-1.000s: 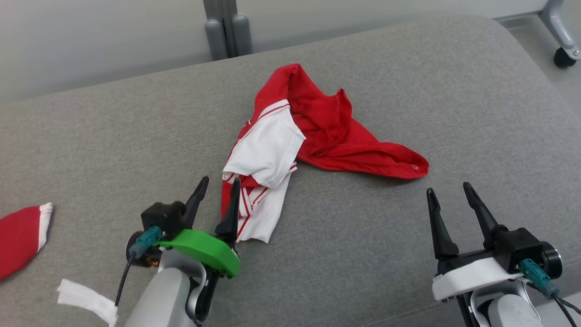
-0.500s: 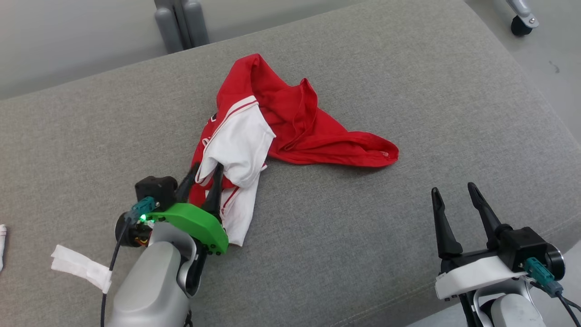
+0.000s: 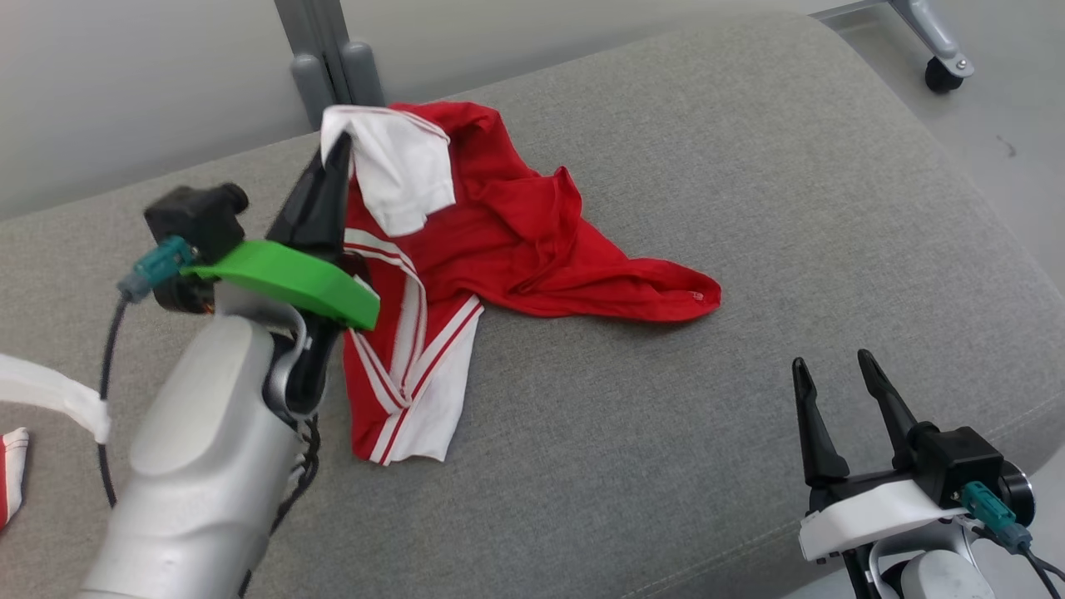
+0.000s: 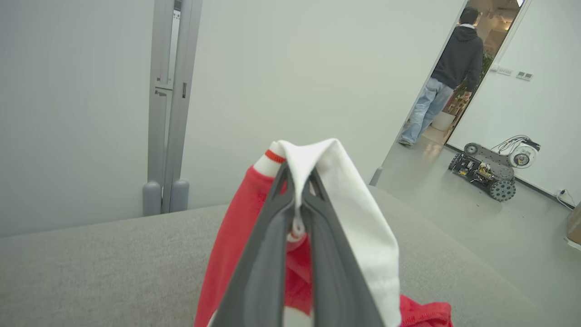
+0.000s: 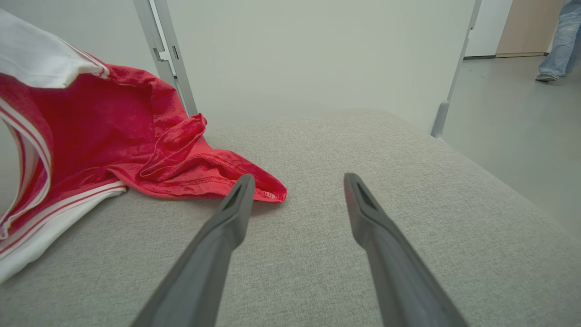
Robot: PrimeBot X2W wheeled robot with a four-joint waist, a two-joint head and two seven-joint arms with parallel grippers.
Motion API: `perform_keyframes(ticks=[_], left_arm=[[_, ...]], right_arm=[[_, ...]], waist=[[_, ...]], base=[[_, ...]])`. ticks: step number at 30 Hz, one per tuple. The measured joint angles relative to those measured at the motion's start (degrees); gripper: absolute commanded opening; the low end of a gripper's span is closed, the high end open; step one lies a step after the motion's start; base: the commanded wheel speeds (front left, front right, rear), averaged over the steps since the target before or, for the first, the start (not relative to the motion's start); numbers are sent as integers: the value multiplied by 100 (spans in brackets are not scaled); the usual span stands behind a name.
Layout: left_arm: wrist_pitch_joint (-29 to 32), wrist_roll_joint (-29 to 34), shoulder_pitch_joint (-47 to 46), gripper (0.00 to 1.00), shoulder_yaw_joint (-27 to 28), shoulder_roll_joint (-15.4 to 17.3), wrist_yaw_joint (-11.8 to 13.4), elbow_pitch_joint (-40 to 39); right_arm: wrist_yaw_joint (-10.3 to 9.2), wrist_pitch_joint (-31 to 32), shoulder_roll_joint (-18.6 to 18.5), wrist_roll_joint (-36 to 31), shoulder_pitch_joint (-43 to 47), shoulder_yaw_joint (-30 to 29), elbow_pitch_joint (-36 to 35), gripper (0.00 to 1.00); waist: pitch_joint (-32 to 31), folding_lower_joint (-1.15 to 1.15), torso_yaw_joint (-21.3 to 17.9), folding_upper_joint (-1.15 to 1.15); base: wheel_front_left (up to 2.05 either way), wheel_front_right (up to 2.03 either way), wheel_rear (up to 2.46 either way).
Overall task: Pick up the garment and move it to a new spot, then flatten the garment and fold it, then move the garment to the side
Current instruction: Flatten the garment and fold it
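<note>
Right of the garment (image 3: 532, 249) the grey cushion (image 3: 749, 166) is wide open, loads of room for my right gripper (image 3: 832, 359). Behind the garment a grey post (image 3: 333, 66) stands in the way, and well left of it lies another cloth (image 3: 10, 470).

Head view above; wrist views beside garment (image 3: 532, 241)

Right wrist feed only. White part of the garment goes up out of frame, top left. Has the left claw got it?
Observer: Yes. Left wrist view: left claw shut on a white fold of the garment.
Operator: Anything else on the cushion over there?
Observer: Head view: a second red-and-white piece at the far left edge.
Operator: Hazards nearby?
Observer: Left wrist view: a small wheeled robot on the floor past the cushion's end.
</note>
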Motion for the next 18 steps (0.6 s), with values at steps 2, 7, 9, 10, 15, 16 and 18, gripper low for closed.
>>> perform_keyframes(ticks=[2, 7, 9, 10, 15, 16, 18], left_arm=[[113, -81, -250, 0, 12, 160, 0, -243], [701, -308, -1024, 0, 116, 601, 0, -896], [922, -332, -1245, 0, 116, 716, -1, -1085], [1036, -356, -1340, 0, 109, 760, 0, -1184], [1480, -465, -1567, 0, -59, 783, -1, -1699], [1569, -489, -1567, 0, -99, 771, -1, -1817], [1715, -653, -1547, 0, -124, 740, 0, -2071]], right_arm=[[0, 0, 0, -1, 11, 19, 19, 100], [0, 0, 0, 0, 3, 13, 34, 100], [0, 0, 0, 0, 5, 21, 45, 100], [0, 0, -1, 0, 11, 38, 57, 100], [0, 0, 0, 1, 46, 73, 107, 100], [0, 0, 0, 2, 47, 82, 114, 100], [0, 0, 1, 16, 47, 101, 115, 100]], waist=[[-48, 0, 29, 0], [-158, 0, 101, 0], [-190, 0, 135, 0], [-214, 0, 151, 0], [-320, 0, 201, 0], [-342, 0, 205, 0], [-369, 0, 201, 0]], base=[[0, 0, 0], [0, 0, 0], [0, 0, 0], [0, 0, 0], [0, 0, 0], [0, 0, 0], [0, 0, 0]])
